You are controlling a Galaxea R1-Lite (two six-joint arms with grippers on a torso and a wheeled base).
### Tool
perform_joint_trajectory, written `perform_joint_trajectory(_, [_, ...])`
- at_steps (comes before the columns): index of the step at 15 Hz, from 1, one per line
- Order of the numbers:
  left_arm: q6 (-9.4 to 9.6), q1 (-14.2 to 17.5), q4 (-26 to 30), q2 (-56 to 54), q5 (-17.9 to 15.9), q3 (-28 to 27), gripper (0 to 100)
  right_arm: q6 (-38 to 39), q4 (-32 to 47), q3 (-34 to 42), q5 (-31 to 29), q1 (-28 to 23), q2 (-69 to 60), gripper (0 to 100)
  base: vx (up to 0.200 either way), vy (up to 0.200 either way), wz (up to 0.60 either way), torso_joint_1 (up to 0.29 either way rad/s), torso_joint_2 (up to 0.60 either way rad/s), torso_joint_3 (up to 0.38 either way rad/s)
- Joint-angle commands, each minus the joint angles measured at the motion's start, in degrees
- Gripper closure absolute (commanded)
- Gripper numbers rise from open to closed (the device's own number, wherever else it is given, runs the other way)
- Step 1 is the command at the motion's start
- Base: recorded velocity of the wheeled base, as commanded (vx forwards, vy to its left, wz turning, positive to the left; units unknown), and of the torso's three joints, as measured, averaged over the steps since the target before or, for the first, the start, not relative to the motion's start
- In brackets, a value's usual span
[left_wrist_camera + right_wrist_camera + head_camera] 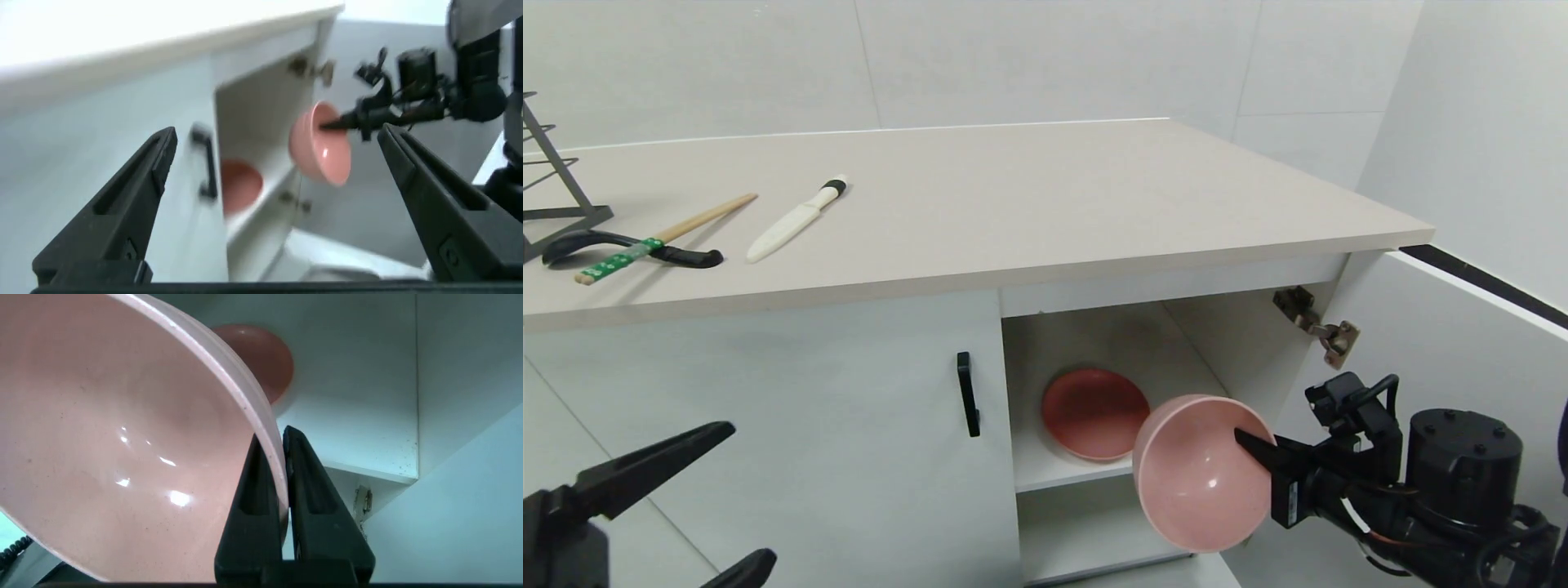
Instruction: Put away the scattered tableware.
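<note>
Tableware lies scattered on the left part of the countertop. A dark wire rack stands at the far left edge. Just beside it lies a black ladle, and a wooden stick with a green patterned end lies across the ladle's handle. A little to the right, apart from both, a white knife with a black band lies flat on the countertop.

Below the counter, low on the left, the left gripper is in front of the closed cabinet door. Its two fingers are spread wide and there is nothing between them. The closed door has a black handle at its right edge.

To the right of the handle the cabinet compartment is open. On its upper shelf a pink plate lies flat, inside the compartment. In front of the shelf, outside the cabinet, is the pink bowl. It is in the air and tilted on its side, and in the left wrist view it is apart from the plate. The right gripper comes to it from the right and pinches its rim: in the right wrist view one finger is inside the rim, the other is outside, and both are pressed against it.

Further right, a metal hinge sits on the inner wall of the cabinet, and the open door is swung out at the right side.
</note>
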Motion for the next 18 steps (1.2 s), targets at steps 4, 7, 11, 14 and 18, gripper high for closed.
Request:
perform_joint_trajectory(4, [-1.79, 14.5, 30.8, -28.4, 2.6, -6.3, 0, 0.2, -0.1, -1.9, 0.0, -0.3, 4.8, 100, 0.0, 0.0, 0.0, 0.0, 0.0, 0.0])
perform_joint_trajectory(7, [-1.44, 15.9, 30.8, -31.4, 5.6, -2.1, 0, 0.3, -0.1, -11.3, 0.2, -0.7, 8.5, 100, 0.0, 0.0, 0.0, 0.0, 0.0, 0.0])
perform_joint_trajectory(11, [-1.44, 18.5, 31.1, -35.2, 8.4, 0.8, 0, 0.1, -0.1, -20.1, 0.3, -0.4, 15.2, 100, 0.0, 0.0, 0.0, 0.0, 0.0, 0.0])
perform_joint_trajectory(14, [-1.53, 19.1, 35.9, -37.4, 9.9, 0.8, 0, 0.7, -0.1, -23.1, 0.3, -1.0, 17.8, 100, 0.0, 0.0, 0.0, 0.0, 0.0, 0.0])
perform_joint_trajectory(18, [2.95, 19.2, 48.0, -40.6, 11.3, 0.9, 0, 0.7, 0.8, -30.5, 3.6, -1.0, 21.5, 100, 0.0, 0.0, 0.0, 0.0, 0.0, 0.0])
